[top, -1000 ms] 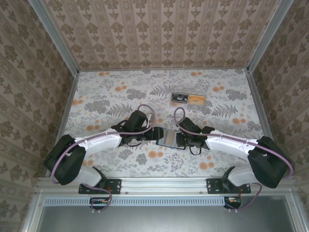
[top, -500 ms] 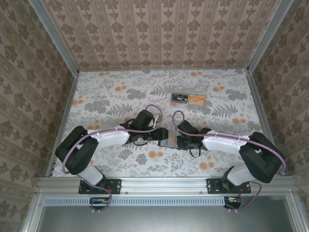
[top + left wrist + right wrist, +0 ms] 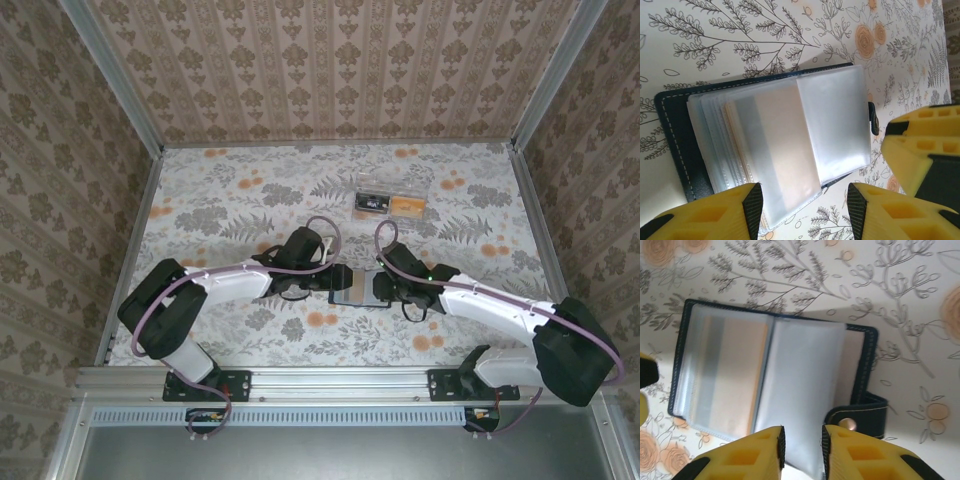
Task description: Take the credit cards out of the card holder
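The card holder (image 3: 352, 287) lies open, inner faces up, on the flowered tabletop (image 3: 220, 200), a short way beyond the two arm bases and midway between the arms. The left fingers (image 3: 705, 215) reach in from the holder's left. They are spread wide, one on each side of the edge of its fanned clear sleeves (image 3: 835, 125), and are not closed on them. The right fingers (image 3: 745, 455) come in from the holder's right and stand only a little apart. The edge of one clear sleeve lies in the narrow gap between them, and they are not pressed together on it. A tan card (image 3: 735, 365) sits inside the sleeves over one half of the holder, framed by the navy cover with its pale stitching. A dark snap tab (image 3: 857, 417) juts from the holder's edge on the side toward the right fingers and curls up and back over that edge. Well beyond the holder and slightly to its right, a clear plastic box (image 3: 390, 204) with black and orange-tan contents lies apart from both arms. Behind it, at the far side of the tabletop from the holder, rises a patterned wall (image 3: 330, 70).
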